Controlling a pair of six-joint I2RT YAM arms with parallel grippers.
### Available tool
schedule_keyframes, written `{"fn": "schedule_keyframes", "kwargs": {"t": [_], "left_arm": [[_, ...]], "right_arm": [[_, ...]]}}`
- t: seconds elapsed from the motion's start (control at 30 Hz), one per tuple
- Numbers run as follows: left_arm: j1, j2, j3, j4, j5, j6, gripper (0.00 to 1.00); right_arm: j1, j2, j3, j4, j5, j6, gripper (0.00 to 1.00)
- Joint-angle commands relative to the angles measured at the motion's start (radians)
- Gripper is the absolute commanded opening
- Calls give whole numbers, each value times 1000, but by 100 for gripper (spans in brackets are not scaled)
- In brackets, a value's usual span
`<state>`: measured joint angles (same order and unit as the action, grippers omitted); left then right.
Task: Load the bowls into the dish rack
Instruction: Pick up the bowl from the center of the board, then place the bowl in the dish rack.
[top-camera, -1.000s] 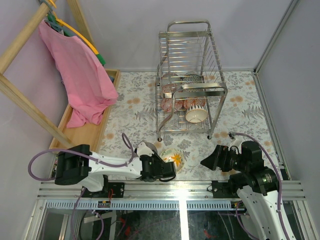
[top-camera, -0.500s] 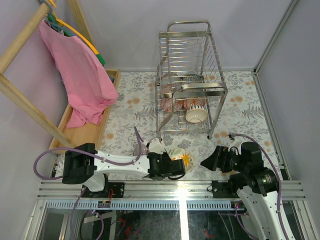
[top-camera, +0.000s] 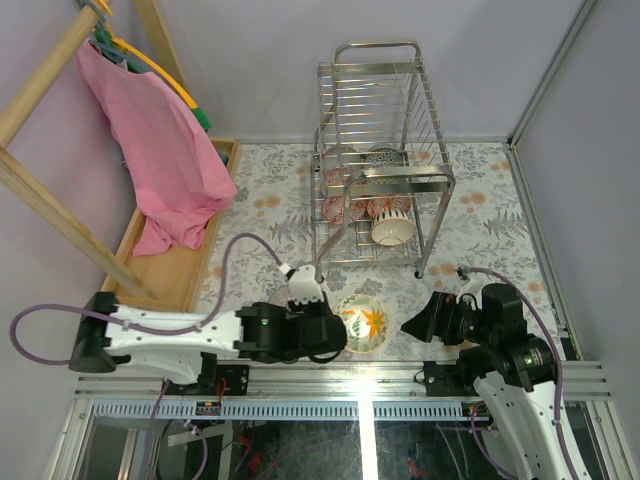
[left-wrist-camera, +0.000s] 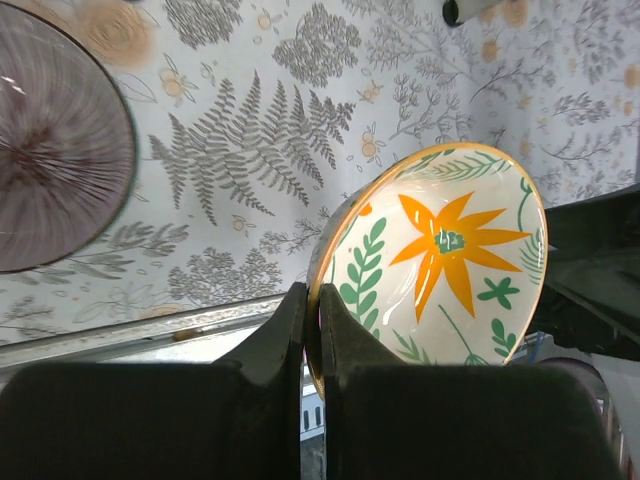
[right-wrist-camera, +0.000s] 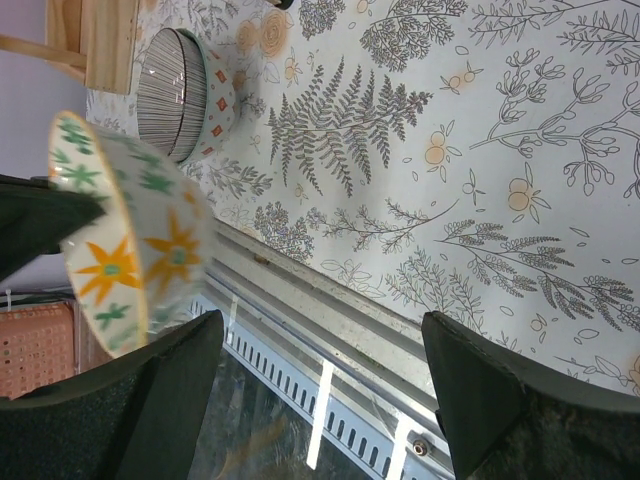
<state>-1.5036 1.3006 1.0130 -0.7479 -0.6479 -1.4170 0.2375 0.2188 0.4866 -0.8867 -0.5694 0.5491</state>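
Moving mostly upward since a second ago, the left arm has raised the orange-flower bowl (top-camera: 365, 325) off the worktop (top-camera: 480, 210). The left fingers (left-wrist-camera: 308, 335) pinch its rim, and the bowl tilts on edge at 6 o'clock. Right fingers (top-camera: 418, 320) hang wide and empty at its 3 o'clock. The dish rack (top-camera: 380, 120) at 12 o'clock holds several bowls (top-camera: 392, 228). A striped bowl (right-wrist-camera: 185, 90) sits on the worktop nearby.

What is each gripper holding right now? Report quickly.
Left gripper: closed on the rim of the flower bowl.
Right gripper: open, holding nothing.
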Motion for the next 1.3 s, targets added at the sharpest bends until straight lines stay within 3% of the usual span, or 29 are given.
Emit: {"fn": "schedule_keyframes", "kwargs": {"t": [0.0, 0.2, 0.4, 0.67, 0.77, 1.0, 1.27], "left_arm": [[11, -148, -39, -56, -109, 87, 0], [136, -301, -60, -119, -165, 167, 0], [234, -374, -63, -153, -319, 225, 0], [381, -377, -117, -12, -437, 397, 0], [462, -361, -140, 106, -422, 514, 0], [725, -378, -247, 521, -200, 847, 0], [795, -241, -324, 932, -32, 1145, 0]], "right_arm": [[-3, 19, 39, -25, -54, -3, 88], [-3, 34, 57, -25, -58, -2, 88], [-2, 52, 84, -30, -63, -2, 87], [-2, 56, 104, -34, -68, 9, 87], [-3, 62, 112, -34, -72, 15, 87], [-3, 119, 191, -80, -62, -1, 87], [-3, 174, 244, -95, -33, -5, 87]]}}
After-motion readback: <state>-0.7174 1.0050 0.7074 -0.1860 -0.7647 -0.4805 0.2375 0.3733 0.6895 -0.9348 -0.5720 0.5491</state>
